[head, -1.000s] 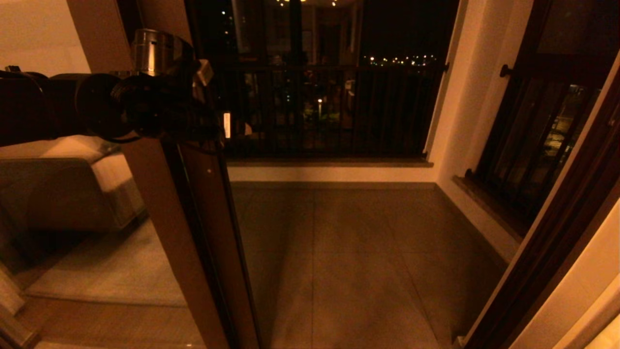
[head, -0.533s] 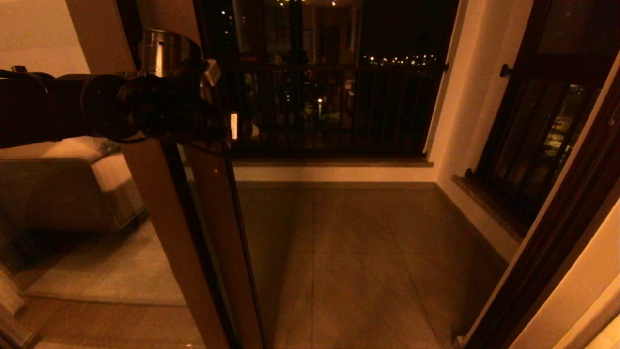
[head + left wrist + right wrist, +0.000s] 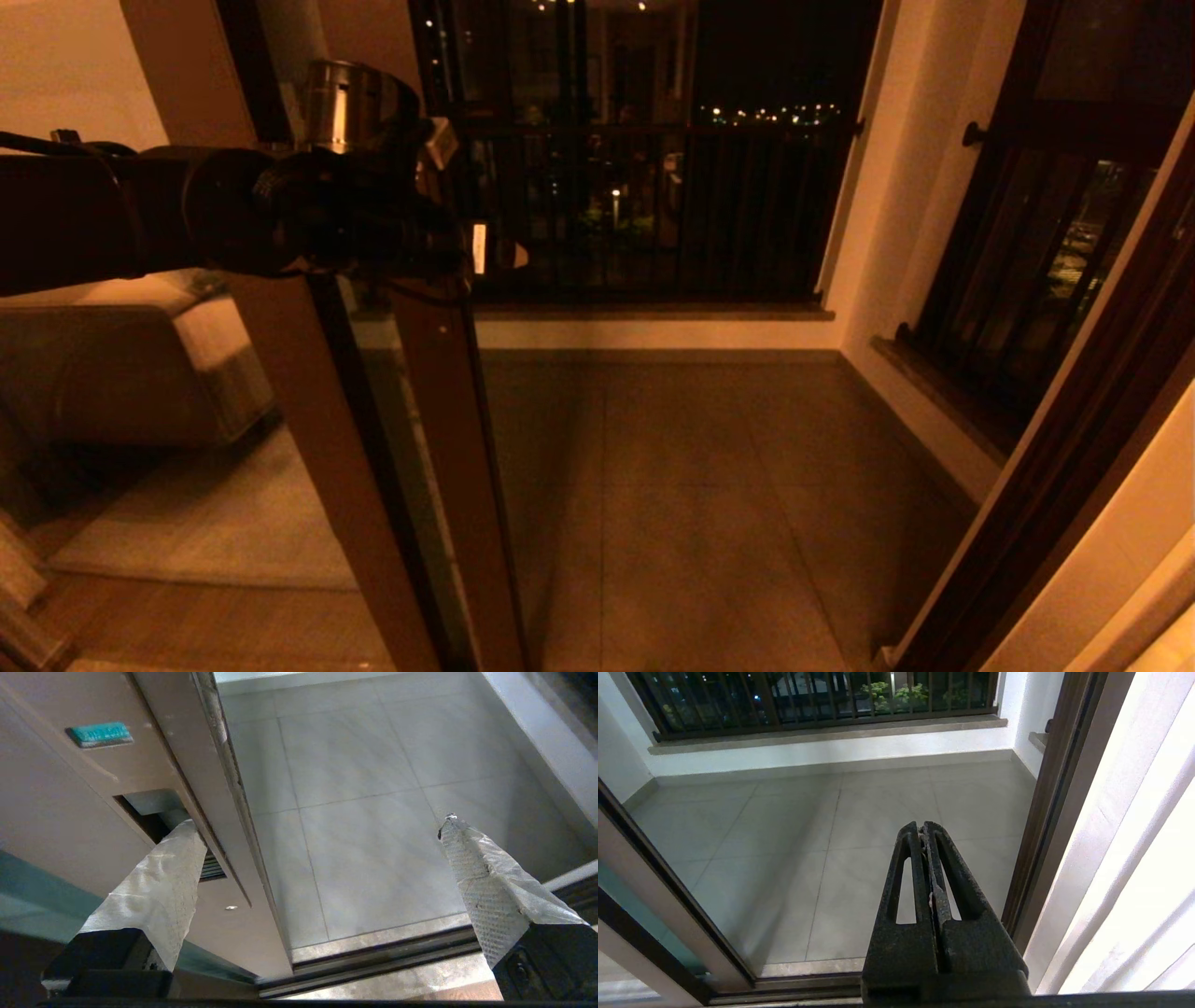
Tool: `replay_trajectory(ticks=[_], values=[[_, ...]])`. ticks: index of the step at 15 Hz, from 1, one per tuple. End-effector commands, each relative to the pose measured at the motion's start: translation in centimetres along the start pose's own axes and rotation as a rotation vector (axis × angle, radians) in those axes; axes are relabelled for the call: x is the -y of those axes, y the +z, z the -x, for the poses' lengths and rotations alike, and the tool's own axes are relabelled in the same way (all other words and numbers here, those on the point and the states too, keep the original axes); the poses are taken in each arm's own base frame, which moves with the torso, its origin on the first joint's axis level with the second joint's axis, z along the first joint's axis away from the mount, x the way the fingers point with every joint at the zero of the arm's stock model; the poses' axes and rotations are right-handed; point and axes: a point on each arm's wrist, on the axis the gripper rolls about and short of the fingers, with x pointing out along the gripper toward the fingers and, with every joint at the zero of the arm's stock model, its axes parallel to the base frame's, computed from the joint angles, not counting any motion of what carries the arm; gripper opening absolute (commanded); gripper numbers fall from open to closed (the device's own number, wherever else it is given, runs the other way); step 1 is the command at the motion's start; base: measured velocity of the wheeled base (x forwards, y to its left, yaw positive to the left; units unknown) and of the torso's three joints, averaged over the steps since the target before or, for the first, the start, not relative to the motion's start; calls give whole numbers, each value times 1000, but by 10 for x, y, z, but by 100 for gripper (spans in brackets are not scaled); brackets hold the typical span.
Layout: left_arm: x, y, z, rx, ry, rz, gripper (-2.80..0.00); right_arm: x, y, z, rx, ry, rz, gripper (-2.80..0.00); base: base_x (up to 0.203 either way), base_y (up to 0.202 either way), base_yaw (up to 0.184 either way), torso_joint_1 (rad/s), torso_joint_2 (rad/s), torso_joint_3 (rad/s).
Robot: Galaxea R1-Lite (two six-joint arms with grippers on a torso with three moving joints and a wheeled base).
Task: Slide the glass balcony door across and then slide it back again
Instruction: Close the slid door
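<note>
On the left of the head view, the left pincer [image 3: 467, 257] reaches out to the glass balcony door [image 3: 448, 448], which stands at the left side of the doorway with most of the opening free to its right. The pincer's fingers are spread wide apart: one taped fingertip [image 3: 180, 840] sits in the recessed handle slot [image 3: 154, 812] on the door's stile, the other hangs free over the balcony floor [image 3: 369, 812]. I judge the door heavy and rigid (a tall glass panel in a brown frame), rolling along its floor track [image 3: 373, 956] and slow to start or stop. The slot is the sensible hold, since the flat stile and glass would be slippery, and a steady sideways push suits it better than a jerk, because glass dislikes slamming into the frame.

Further right, the tiled balcony floor runs to a low white wall under a dark railing [image 3: 653, 205], night lights beyond. At the far right a barred window [image 3: 1027, 261] faces the balcony, and the brown door frame [image 3: 1045, 812] closes the opening. The right pincer [image 3: 924, 828] hangs idle before the doorway, its fingers pressed together on nothing.
</note>
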Motion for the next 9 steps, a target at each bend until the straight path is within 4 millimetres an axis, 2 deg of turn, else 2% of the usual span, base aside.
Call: replay_trajectory(ticks=[1, 9], values=[[5, -2, -1, -11, -6, -5, 0, 0, 0, 0, -1, -1, 0, -280, 0, 0, 0, 0, 0, 0], [26, 0, -1, 3, -50, -45, 0, 0, 0, 0, -1, -1, 0, -280, 0, 0, 0, 0, 0, 0]])
